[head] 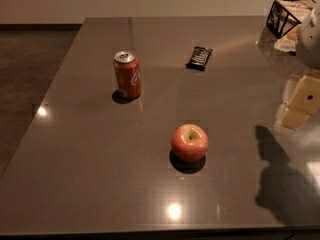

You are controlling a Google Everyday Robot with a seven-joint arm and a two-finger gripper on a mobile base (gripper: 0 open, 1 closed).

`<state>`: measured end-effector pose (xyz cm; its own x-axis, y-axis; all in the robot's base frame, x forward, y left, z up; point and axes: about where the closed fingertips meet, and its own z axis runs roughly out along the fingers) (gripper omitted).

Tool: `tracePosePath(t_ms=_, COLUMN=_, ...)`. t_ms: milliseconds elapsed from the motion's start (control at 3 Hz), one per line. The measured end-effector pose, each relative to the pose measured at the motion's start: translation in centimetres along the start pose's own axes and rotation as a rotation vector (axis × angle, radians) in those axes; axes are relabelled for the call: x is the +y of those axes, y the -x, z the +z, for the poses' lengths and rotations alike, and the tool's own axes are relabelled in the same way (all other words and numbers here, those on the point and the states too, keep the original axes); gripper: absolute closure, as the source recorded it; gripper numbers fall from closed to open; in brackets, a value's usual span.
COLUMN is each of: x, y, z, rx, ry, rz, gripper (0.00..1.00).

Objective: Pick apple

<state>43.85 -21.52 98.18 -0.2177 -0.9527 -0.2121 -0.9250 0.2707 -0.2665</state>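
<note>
Gripper [299, 104] right edge | 1 apple [190, 142] | 1 can [127, 75] | 1 packet [199, 57]

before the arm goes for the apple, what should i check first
1. Apple found: ok. It sits on the table, front centre, stem dimple up.
2. Room around the apple: ok. Nothing touches it. The soda can stands upright well back and left, and the dark snack bar lies farther back.
3. Gripper lined up: not ok. It is at the right edge of the view, well apart from the apple.
4. Path from gripper to apple: ok. Nothing lies between them.
5. Gripper free of load: ok.
</note>
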Motion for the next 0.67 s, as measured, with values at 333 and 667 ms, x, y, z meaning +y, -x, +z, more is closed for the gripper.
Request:
tracePosePath(t_ms=333, x=0.1, y=0.2, z=0.1, rx=-0.004, ry=0.002, rz=-0.005, gripper=0.0)
tracePosePath(t_ms=667, x=1.6, y=1.8, z=1.3, rx=-0.043, ry=0.02, rz=-0.058, gripper=0.0)
